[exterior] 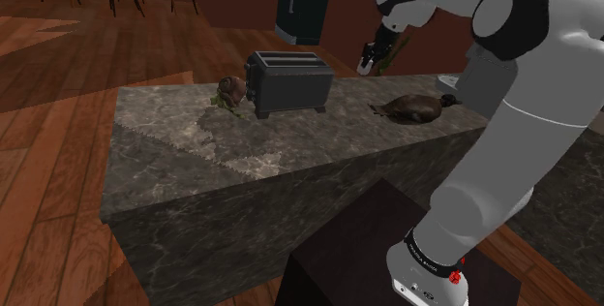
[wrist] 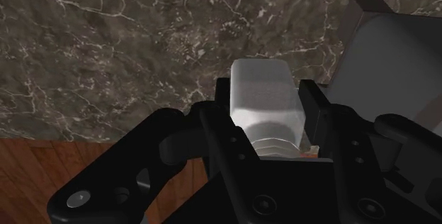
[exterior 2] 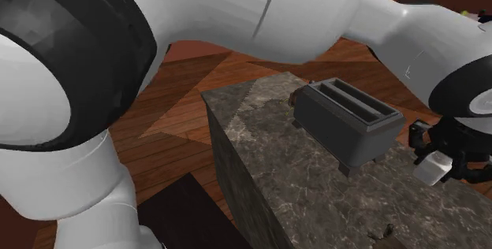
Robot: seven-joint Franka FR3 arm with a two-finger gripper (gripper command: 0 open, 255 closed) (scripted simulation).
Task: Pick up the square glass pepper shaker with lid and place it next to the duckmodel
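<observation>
My black gripper hangs in the air above the dark marble counter, shut on a pale square shaker. In the wrist view the fingers clasp the shaker on both sides, its ribbed neck toward the palm. The second exterior view shows the gripper with the shaker hovering just beyond the toaster. The brown duck model lies on the counter near the shoulder view's right, below and a little right of the gripper.
A dark grey two-slot toaster stands mid-counter, close to the gripper's left in the shoulder view. A small reddish object with green leaves sits left of the toaster. Wooden floor surrounds the counter; chairs stand far back.
</observation>
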